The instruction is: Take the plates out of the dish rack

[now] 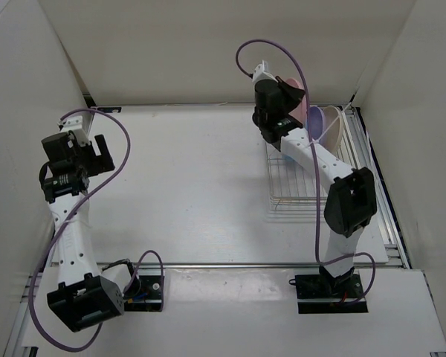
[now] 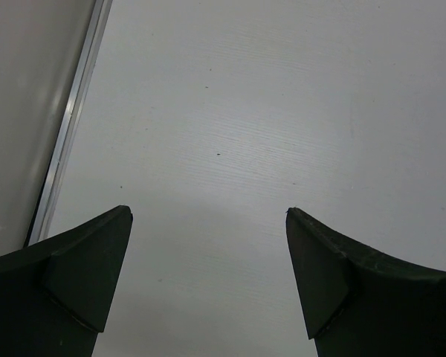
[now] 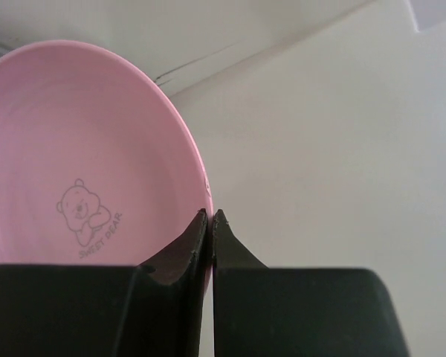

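The right gripper point(image 3: 210, 217) is pressed together on the rim of the pink plate point(image 3: 82, 163). One finger lies on the plate's printed inner face and the other behind the rim. In the wrist view the plate spreads out to the left of the fingertips.

From above, the right gripper point(image 1: 288, 88) is at the far right of the table point(image 1: 186, 186), over the far end of the dish rack point(image 1: 301, 186). The pink plate point(image 1: 301, 103) stands on edge there, just beside a purple plate point(image 1: 317, 120) and a cream plate point(image 1: 336, 130) further right. Whether the pink plate rests between the prongs cannot be told.

The left gripper point(image 2: 208, 212) is spread wide over bare table at the far left point(image 1: 95, 152), well apart from the rack and holding nothing
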You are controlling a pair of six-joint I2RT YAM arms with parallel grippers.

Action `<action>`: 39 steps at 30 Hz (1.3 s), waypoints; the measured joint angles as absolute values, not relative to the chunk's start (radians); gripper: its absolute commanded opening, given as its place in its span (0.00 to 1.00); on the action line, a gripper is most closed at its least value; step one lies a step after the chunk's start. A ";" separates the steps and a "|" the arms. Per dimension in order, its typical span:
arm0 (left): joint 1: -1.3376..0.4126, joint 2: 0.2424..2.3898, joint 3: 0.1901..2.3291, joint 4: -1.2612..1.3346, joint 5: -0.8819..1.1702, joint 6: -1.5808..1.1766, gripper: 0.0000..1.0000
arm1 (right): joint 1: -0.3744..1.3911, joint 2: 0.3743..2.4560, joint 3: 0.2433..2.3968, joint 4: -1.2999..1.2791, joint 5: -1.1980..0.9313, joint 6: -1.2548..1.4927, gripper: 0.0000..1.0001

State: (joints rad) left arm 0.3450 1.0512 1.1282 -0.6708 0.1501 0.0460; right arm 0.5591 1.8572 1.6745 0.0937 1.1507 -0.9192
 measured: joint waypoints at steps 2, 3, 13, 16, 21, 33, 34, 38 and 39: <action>0.345 1.063 1.125 -0.654 0.167 0.052 0.93 | 0.560 1.832 1.674 0.103 1.151 -0.923 0.00; 0.345 1.070 1.122 -0.646 0.183 0.055 0.94 | 0.560 1.814 1.678 0.079 1.148 -0.906 0.00; 0.193 1.370 1.362 -0.674 0.594 0.079 1.00 | 0.561 1.557 1.782 -0.418 0.828 -0.449 0.00; 0.057 1.481 1.473 -0.686 0.689 0.086 1.00 | 0.566 1.472 1.765 -0.497 0.665 -0.373 0.00; -0.189 1.655 1.650 -0.711 0.798 0.084 1.00 | 0.569 1.414 1.724 -0.580 0.410 -0.308 0.00; -0.395 1.881 1.884 -0.812 0.914 0.089 0.85 | 0.572 1.431 1.691 -0.659 0.220 -0.272 0.00; -0.398 1.887 1.884 -0.816 0.914 0.090 0.83 | 0.572 1.431 1.691 -0.660 0.215 -0.270 0.00; -0.410 1.903 1.887 -0.831 0.912 0.093 0.72 | 0.572 1.431 1.690 -0.660 0.205 -0.269 0.00; -0.411 1.906 1.891 -0.835 0.906 0.094 0.72 | 0.572 1.431 1.688 -0.660 0.205 -0.269 0.00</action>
